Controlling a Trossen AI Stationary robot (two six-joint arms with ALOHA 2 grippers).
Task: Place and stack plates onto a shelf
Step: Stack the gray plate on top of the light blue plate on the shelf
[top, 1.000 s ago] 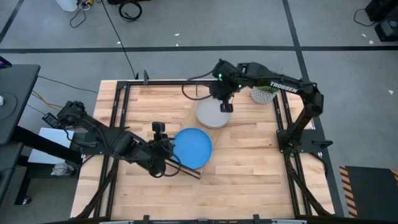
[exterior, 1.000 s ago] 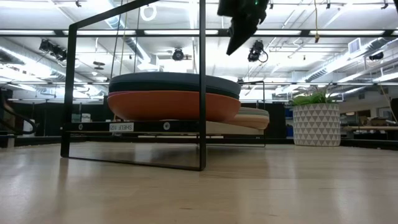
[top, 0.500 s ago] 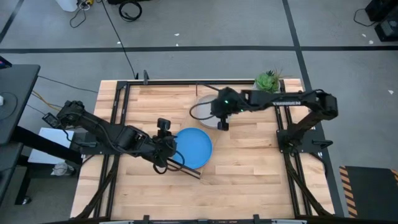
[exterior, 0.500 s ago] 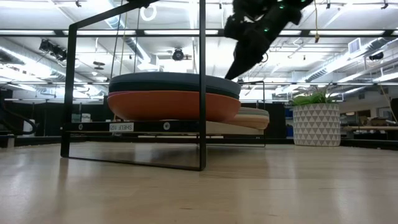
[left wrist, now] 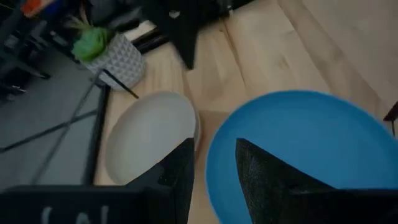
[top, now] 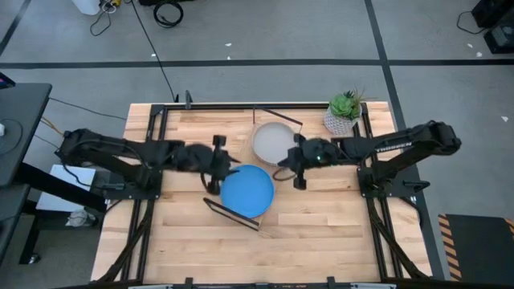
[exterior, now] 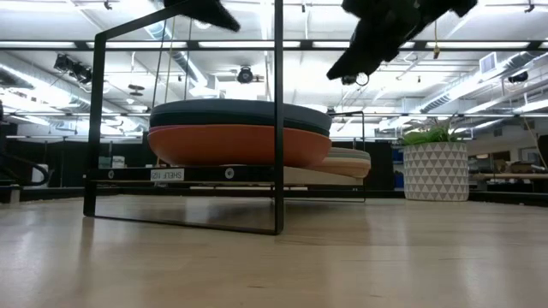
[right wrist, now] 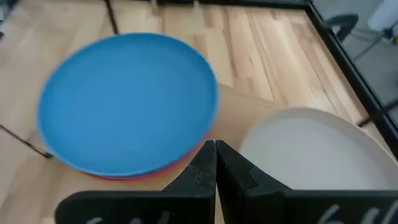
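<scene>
The shelf (top: 265, 227) lies slantwise at mid-table and carries two stacks of plates. The near stack is topped by a bright blue plate (top: 246, 191), with an orange rim (right wrist: 155, 172) showing under it. The far stack is topped by a pale grey plate (top: 271, 142). From the low view, the near stack (exterior: 240, 133) shows a dark plate over an orange one. My left gripper (top: 226, 163) hovers open at the blue plate's far-left rim, above it. My right gripper (top: 289, 167) is shut and hangs in the air between the two stacks, on their right side.
A potted plant in a white patterned pot (top: 342, 116) stands at the far right corner. The shelf's black wire end frames (exterior: 277, 120) rise at both of its ends. Bare slatted tabletop (top: 321, 233) spreads on the near side.
My left gripper has swung from the blue plate's near-left side toward the table's far edge. My right gripper has drawn away from above the pale grey plate, toward the near side. The plates have stayed in place.
</scene>
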